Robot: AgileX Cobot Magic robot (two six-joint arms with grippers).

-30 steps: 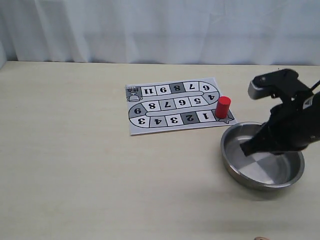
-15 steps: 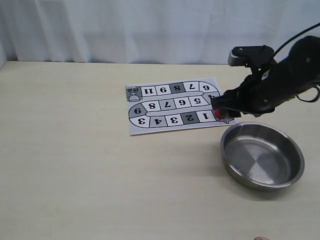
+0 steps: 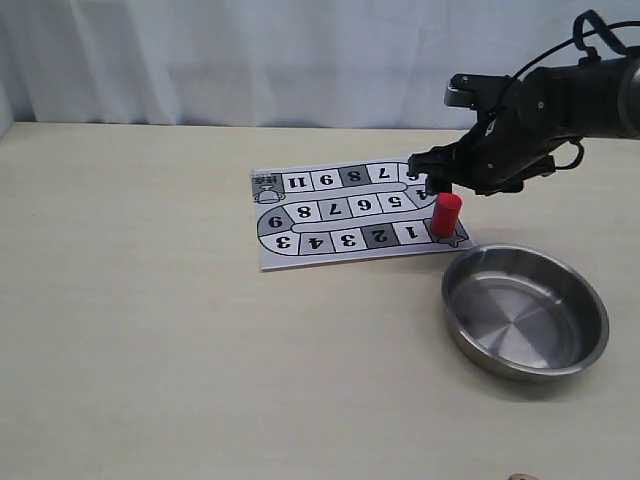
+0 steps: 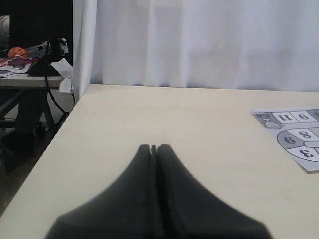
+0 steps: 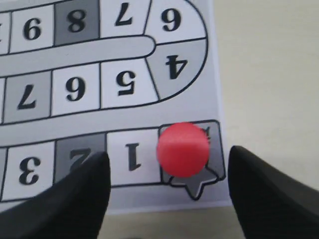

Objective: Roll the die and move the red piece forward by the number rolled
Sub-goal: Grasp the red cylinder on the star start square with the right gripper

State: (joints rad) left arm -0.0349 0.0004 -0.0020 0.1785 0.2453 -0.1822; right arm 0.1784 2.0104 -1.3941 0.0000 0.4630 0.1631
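Right gripper (image 5: 168, 157): spread wide and holding nothing, hanging over the end of the game board where the numbering starts.
Fingers (image 5: 75, 199): one on each side of the gap, with clear space showing inside both of them.
Red piece (image 5: 183, 149): right there below the gap between the fingers, untouched. It stands upright on the star-shaped start square, just beside square 1. The wrist camera looks down on its round top.
Game board (image 3: 340, 215): lying flat under the gripper, its numbered track winding away across the sheet from the fingers.
Steel bowl (image 3: 525, 315): near the gripper, just off the board corner with the star, sitting on the table.
Left gripper (image 4: 154, 149): pressed together with nothing between, raised over bare table (image 4: 174, 109) and well apart from the board's far corner.
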